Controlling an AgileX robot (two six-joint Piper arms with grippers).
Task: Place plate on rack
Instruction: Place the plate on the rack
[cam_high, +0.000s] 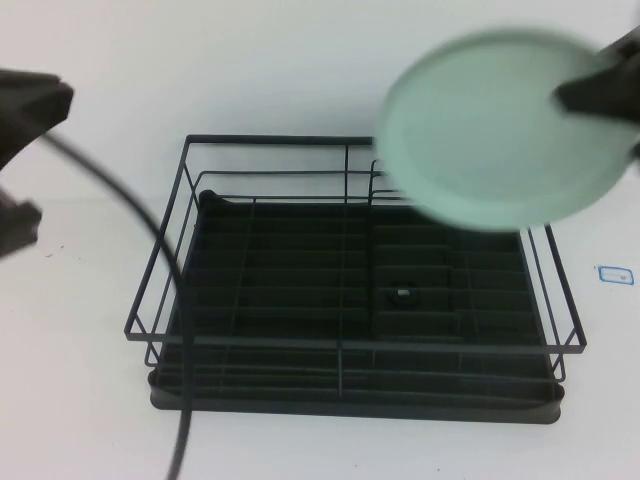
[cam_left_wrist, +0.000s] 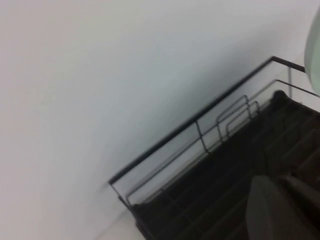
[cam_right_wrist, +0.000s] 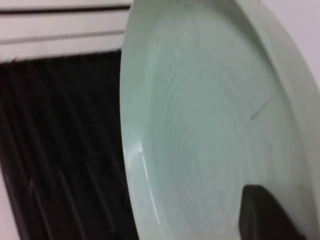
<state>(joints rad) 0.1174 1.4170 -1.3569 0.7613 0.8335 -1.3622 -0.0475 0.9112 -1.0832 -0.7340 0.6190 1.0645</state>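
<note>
The pale mint-green plate hangs tilted in the air over the back right corner of the black wire rack. My right gripper is shut on the plate's right rim. In the right wrist view the plate fills the frame, one dark finger lies on it, and the rack's ribbed base shows behind. My left gripper is off the rack's left side, raised and empty, its fingers close together. The left wrist view also shows a rack corner and a sliver of the plate.
A black cable runs from my left arm down across the rack's left front corner. A small round drain piece sits in the rack's base. A small blue-edged tag lies on the white table right of the rack.
</note>
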